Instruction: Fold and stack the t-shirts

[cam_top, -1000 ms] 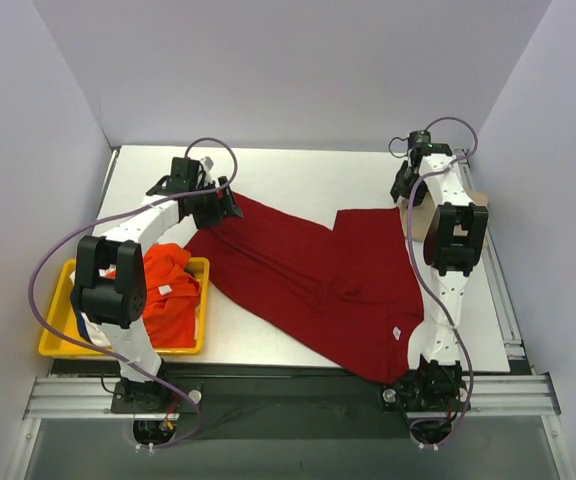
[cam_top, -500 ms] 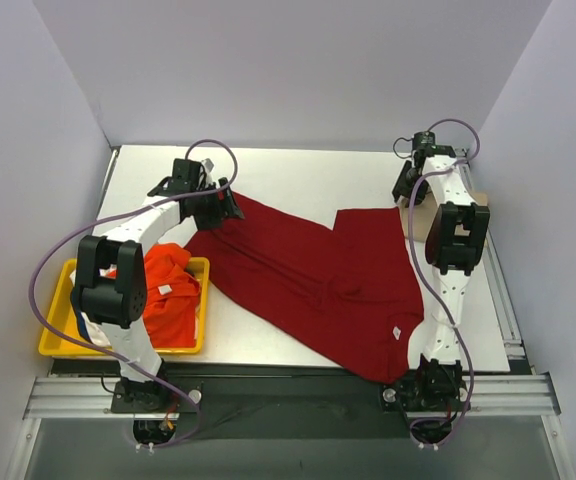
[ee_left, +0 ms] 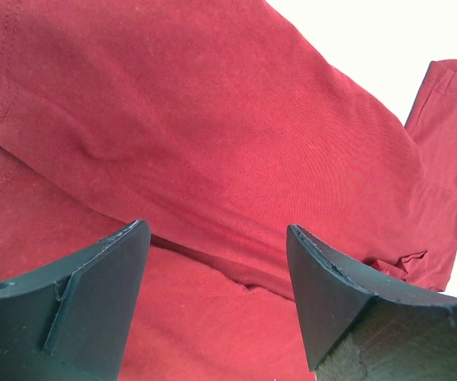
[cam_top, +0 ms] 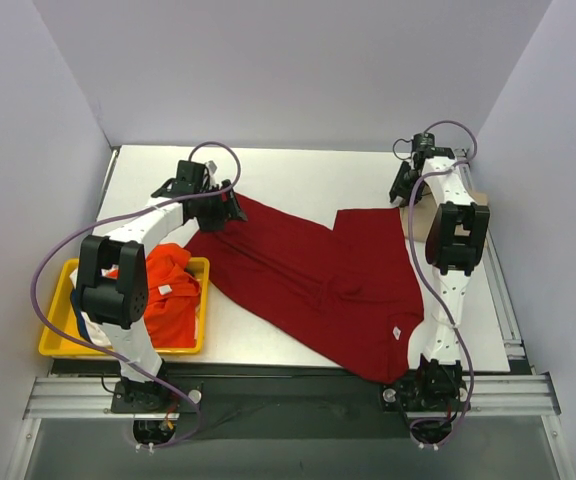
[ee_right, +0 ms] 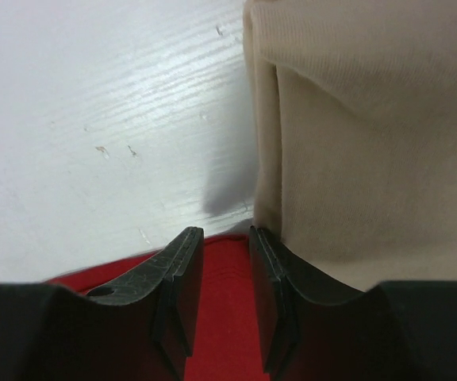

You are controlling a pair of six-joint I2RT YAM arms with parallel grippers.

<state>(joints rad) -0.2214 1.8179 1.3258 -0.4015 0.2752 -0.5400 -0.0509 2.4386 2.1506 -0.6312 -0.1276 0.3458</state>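
The large dark red t-shirt [cam_top: 318, 280] lies spread and wrinkled across the table's middle. My left gripper [cam_top: 226, 208] hovers over its far left corner. In the left wrist view, this gripper [ee_left: 216, 230] is wide open above the red cloth [ee_left: 213, 119]. My right gripper [cam_top: 405, 195] is at the shirt's far right corner, beside the folded tan t-shirt [cam_top: 419, 222]. In the right wrist view, this gripper [ee_right: 226, 232] has its jaws a narrow gap apart, with the red shirt's edge [ee_right: 227, 317] lying between them. The tan shirt [ee_right: 355, 119] touches the right finger.
A yellow tray [cam_top: 53, 335] at the near left holds the bright orange t-shirt [cam_top: 168, 310] and bits of white cloth. Bare white table [cam_top: 308, 175] lies beyond the red shirt. Grey walls enclose the back and sides.
My left gripper has barely moved over the shirt's corner. The right arm has barely moved. The red shirt lies as before.
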